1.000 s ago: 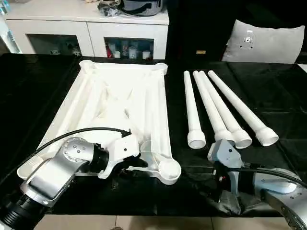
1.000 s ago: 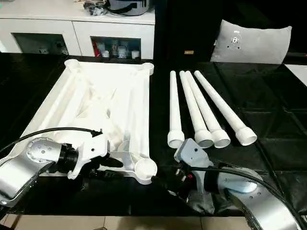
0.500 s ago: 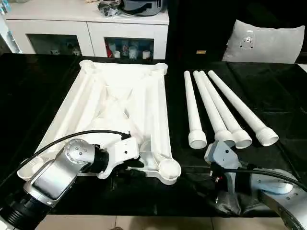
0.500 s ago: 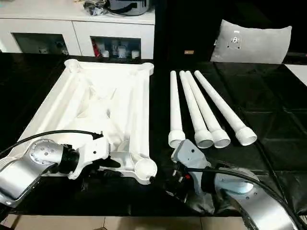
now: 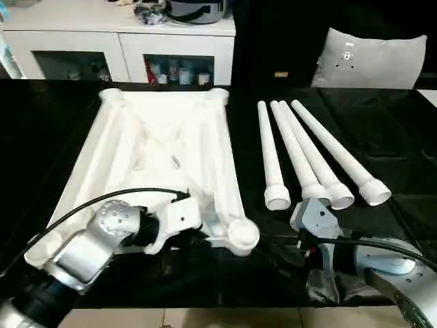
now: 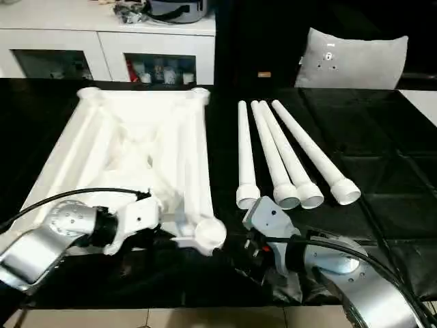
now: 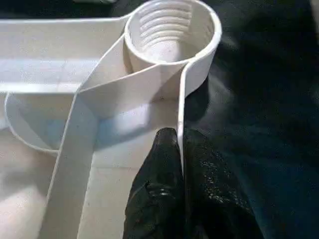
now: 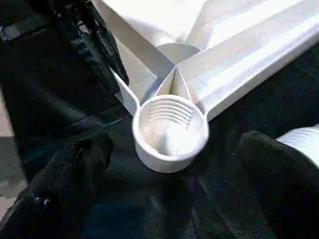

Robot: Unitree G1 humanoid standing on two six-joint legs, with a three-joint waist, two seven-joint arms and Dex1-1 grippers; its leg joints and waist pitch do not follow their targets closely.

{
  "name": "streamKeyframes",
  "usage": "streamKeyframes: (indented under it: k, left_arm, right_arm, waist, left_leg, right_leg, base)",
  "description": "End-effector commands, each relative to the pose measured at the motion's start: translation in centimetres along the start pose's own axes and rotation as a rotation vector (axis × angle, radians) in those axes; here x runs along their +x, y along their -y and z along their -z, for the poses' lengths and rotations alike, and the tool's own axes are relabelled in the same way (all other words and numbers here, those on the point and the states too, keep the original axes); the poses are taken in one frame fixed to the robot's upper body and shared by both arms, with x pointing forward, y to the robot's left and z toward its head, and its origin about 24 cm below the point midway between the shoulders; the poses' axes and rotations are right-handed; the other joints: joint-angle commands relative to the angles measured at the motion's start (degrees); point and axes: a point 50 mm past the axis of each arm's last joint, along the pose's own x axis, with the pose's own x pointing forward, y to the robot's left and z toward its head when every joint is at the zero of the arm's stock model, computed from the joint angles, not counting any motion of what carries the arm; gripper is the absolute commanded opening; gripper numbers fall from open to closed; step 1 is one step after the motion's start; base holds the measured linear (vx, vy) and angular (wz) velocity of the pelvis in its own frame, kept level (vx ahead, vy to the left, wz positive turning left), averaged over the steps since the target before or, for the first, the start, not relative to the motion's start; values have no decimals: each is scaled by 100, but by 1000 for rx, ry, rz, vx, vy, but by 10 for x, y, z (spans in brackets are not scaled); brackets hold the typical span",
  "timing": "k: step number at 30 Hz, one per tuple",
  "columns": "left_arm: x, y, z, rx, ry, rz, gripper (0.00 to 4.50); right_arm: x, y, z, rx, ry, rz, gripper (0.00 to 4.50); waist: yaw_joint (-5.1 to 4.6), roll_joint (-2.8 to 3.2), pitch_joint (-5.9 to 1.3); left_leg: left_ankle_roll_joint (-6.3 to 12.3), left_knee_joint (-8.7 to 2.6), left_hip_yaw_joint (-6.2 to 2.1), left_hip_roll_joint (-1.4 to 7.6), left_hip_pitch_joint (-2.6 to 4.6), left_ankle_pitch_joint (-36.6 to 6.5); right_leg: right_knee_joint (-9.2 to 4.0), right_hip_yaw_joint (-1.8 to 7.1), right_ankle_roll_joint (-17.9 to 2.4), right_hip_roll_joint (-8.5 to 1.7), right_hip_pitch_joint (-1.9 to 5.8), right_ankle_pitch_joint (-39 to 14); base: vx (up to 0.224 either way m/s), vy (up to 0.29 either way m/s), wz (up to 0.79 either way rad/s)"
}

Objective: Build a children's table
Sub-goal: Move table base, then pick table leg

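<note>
Table top: laid underside up on the black bench, four legs beside it.
Left gripper: now pinched onto the rim wall near the corner socket.
Right gripper: spread wide to the right of that socket.
Meaning: top is still being shifted; no leg is held yet.

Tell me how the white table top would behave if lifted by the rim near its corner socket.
The table top looks like hollow ribbed plastic, so probably light for its size and fairly stiff. The left gripper pinches only a thin rim wall beside the threaded socket, so the broad panel would likely sag or pivot from that grip. Its smooth surface may slip.
</note>
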Motion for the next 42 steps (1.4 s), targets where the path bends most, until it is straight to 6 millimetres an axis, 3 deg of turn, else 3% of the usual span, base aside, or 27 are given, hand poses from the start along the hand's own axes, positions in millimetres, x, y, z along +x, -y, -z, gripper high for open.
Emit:
streamKeyframes:
  k: [1,7,12,15,16,22,23,30,32,36,40,42]
  left_arm:
    - [-7,-11,0,-1,0,-76,5]
    - [-7,-16,0,13,-1,-89,5]
    - [-7,-21,3,9,-25,-132,5]
    - [-6,-23,4,-12,-33,-155,5]
    - [-5,-23,4,-14,-29,-156,5]
    - [-2,-21,1,-8,-2,-155,5]
    - [-2,-21,-2,-5,15,-156,45]
    - [-6,-16,-11,4,61,-118,104]
    - [-11,-16,-17,7,83,-129,111]
    - [-17,-21,-23,2,89,-174,149]
    - [-20,-19,-29,-5,94,-155,179]
    - [-22,-16,-32,-7,99,-138,179]
  right_arm:
    - [1,6,-2,5,-3,33,450]
    - [1,17,-4,7,-7,120,450]
    - [4,21,-9,25,21,156,450]
    - [8,20,-12,32,32,164,450]
    - [9,20,-13,36,37,171,450]
    - [15,35,-24,87,102,295,450]
    - [16,36,-27,100,117,286,450]
    - [20,68,-50,129,174,594,450]
    - [28,87,-51,168,35,727,450]
    - [40,95,-53,274,-2,671,450]
    - [52,108,-48,339,-70,696,450]
    - [58,112,-45,370,-103,693,450]
  waist:
    - [39,-3,-283]
    - [42,4,-278]
    - [35,11,-270]
    - [32,10,-281]
    - [25,-16,-288]
    - [30,-1,-299]
    - [33,6,-306]
    - [29,32,-322]
    - [43,45,-328]
    - [63,69,-337]
    - [86,48,-362]
    - [79,47,-374]
  left_leg:
    - [126,-507,-171,471,98,-1032]
    - [128,-508,-162,475,120,-1033]
    - [-10,-527,-167,477,124,-1273]
    - [-9,-521,-166,478,123,-1173]
    - [9,-517,-160,475,118,-1103]
    - [0,-507,-144,467,125,-979]
    - [6,-510,-151,460,123,-955]
    - [-135,-503,-128,448,144,-757]
    - [-278,-503,-116,422,173,-719]
    - [-381,-484,-101,420,164,-779]
    - [-346,-470,-89,409,135,-335]
    - [-358,-458,-84,394,132,-298]
  right_leg:
    - [-425,237,-1547,-495,127,-95]
    - [-423,228,-1589,-486,111,-131]
    - [-433,234,-1529,-482,98,-418]
    - [-428,236,-1509,-482,102,-330]
    - [-422,234,-1512,-476,104,-233]
    - [-408,231,-1551,-475,96,-124]
    - [-391,225,-1560,-469,107,-76]
    - [-362,216,-1563,-449,76,122]
    - [-338,205,-1513,-401,72,158]
    - [-336,226,-1486,-434,94,205]
    - [-298,209,-1481,-416,131,758]
    - [-290,199,-1536,-418,134,768]
  base:
    - [0,0,0]
    - [0,0,0]
    - [0,0,0]
    - [0,0,0]
    - [0,0,0]
    - [0,0,0]
    - [0,0,0]
    - [0,0,0]
    - [0,0,0]
    - [0,0,0]
    - [0,0,0]
    - [0,0,0]
